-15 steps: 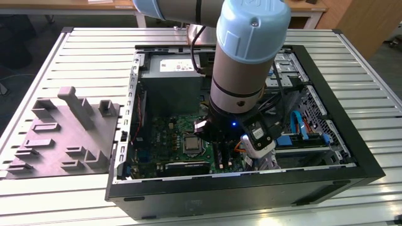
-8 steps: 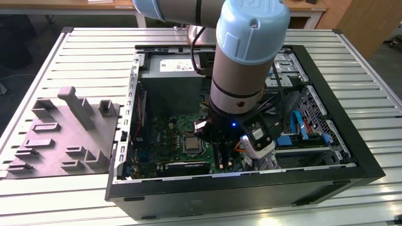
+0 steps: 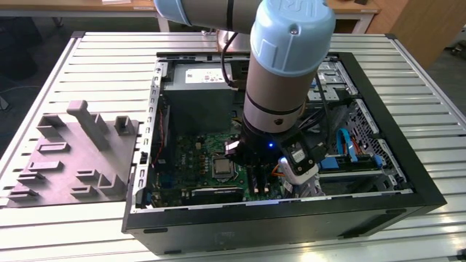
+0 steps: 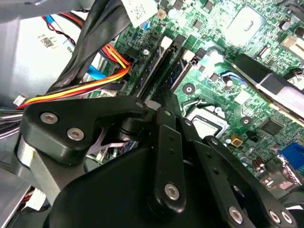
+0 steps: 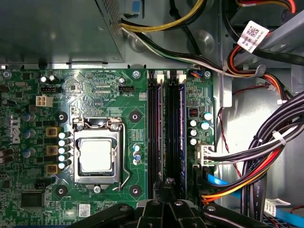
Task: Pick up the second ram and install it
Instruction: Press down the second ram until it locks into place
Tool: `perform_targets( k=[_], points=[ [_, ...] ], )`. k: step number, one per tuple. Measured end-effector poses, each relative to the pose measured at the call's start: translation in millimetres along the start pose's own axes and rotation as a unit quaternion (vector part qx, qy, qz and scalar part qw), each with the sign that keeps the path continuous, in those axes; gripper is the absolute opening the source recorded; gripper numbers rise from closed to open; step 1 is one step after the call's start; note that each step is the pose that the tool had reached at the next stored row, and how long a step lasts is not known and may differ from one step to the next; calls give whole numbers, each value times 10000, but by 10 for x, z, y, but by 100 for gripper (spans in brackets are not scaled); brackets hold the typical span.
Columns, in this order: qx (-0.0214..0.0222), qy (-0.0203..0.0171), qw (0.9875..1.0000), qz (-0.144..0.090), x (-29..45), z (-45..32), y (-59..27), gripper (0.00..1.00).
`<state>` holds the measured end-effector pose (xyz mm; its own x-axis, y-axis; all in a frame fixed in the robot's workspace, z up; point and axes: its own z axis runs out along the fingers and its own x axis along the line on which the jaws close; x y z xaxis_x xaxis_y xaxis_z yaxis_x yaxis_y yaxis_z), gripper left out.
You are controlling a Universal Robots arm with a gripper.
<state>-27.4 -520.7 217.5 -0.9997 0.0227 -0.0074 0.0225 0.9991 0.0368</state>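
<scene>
Looking over the slatted bench (image 3: 109, 60), I saw the open computer case (image 3: 407, 180) lying on its side so the board faced up for a straight vertical reach. A grey parts fixture (image 3: 73, 158) sat at its nine o'clock in the exterior view. The arm (image 3: 280, 71) stood plunged into the case over the green motherboard (image 5: 95, 90). The gripper (image 5: 168, 183) hung at three o'clock from the processor socket (image 3: 220, 166), right above the memory slots. Its jaws looked drawn together with nothing clasped between them. The second ram (image 5: 182, 128), as I judged it, stood edge-down in the slot nearer the cable bundle (image 5: 266, 156). It was aligned with the slot for seating, just beyond the fingertips.
</scene>
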Motion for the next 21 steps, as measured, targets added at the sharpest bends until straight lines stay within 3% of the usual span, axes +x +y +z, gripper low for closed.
perform_targets(
  k=[8,11,21],
  points=[
    [0,0,10000,0,0,4,0,10],
    [-14,-4,10000,0,-1,-28,4,10],
    [22,0,10000,0,-3,-384,14,10]
  ],
)
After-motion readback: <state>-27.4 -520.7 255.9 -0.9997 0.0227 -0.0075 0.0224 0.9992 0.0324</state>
